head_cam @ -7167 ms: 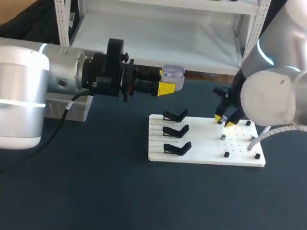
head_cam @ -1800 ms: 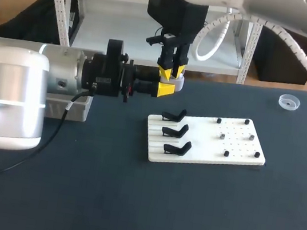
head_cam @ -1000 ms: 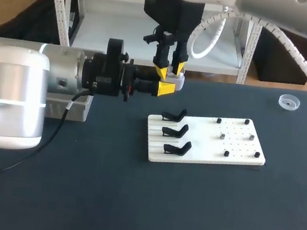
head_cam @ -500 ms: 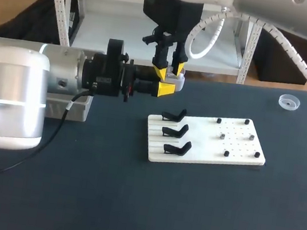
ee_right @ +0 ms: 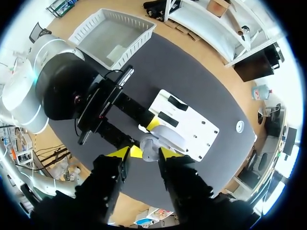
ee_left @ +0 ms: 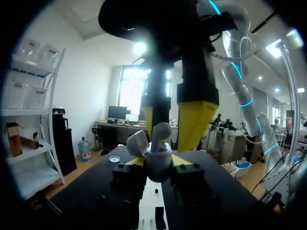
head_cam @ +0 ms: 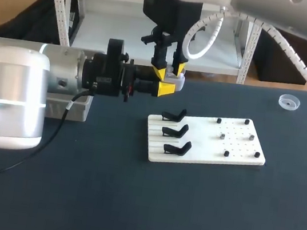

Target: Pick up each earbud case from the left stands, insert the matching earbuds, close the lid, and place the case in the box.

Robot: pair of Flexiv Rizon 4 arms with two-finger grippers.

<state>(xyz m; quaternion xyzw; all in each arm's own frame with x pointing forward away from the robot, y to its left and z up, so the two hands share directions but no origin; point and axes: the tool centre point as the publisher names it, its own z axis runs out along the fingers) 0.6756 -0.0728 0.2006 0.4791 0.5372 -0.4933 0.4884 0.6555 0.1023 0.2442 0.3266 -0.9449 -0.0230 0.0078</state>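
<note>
Over matte table (head_cam: 128, 204), left end effector (head_cam: 168, 86) clamps rounded case (ee_left: 158, 162); right end effector (ee_right: 144, 154): grip unclear.

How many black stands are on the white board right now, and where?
3, in a column on the white board's left side: far stand, middle stand, near stand. All look empty; the one earbud case in view is in the left gripper.
</note>
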